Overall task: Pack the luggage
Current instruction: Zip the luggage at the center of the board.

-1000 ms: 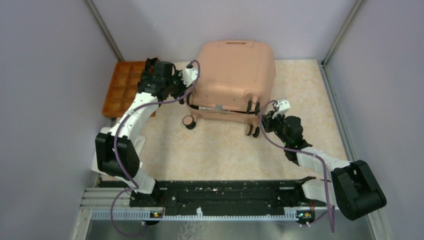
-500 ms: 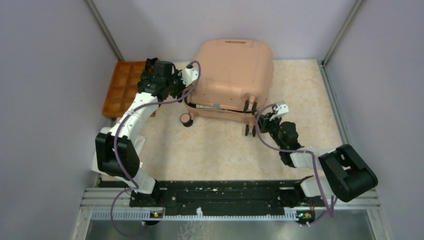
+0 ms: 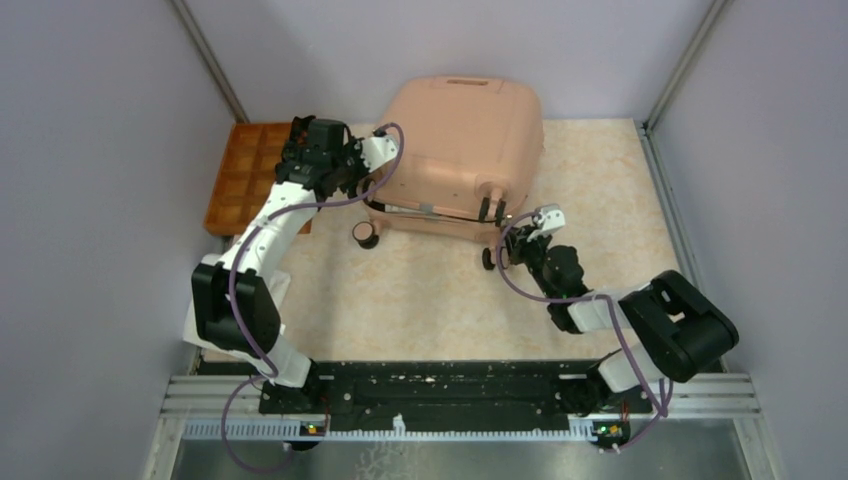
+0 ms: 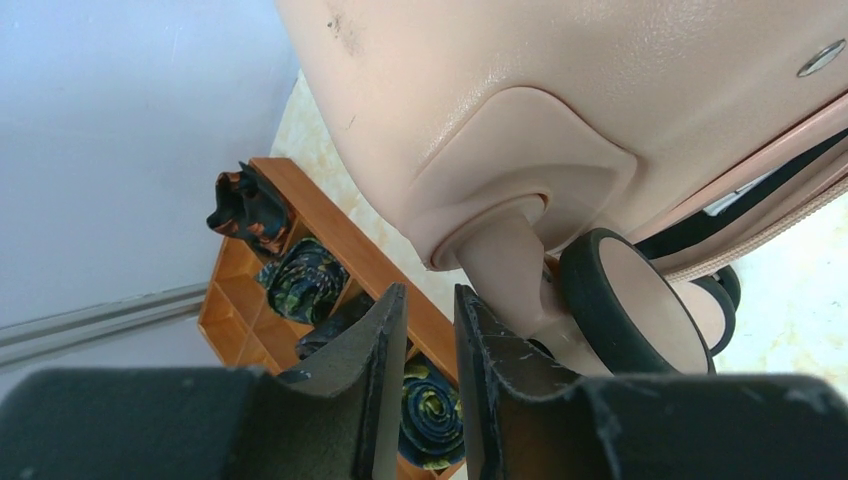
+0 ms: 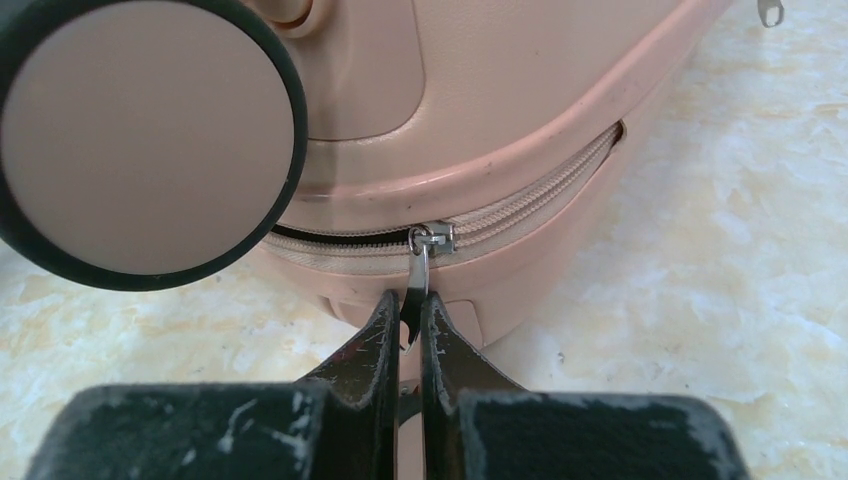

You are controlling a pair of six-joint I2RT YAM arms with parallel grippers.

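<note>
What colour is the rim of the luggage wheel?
The luggage wheel rim is black; right wrist view.

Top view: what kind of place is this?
Probably a robot lab booth, not a home: plain grey walls box in a small marbled table, and a metal rail holds two robot arms.

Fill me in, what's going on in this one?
The right gripper is pinched shut on the zipper pull of the pink luggage, whose lid is down. The zipper is closed on one side of the slider and gapes on the other, so zipping is unfinished. The left gripper, fingers slightly apart and holding nothing, sits at the opposite corner by a wheel stem.
</note>
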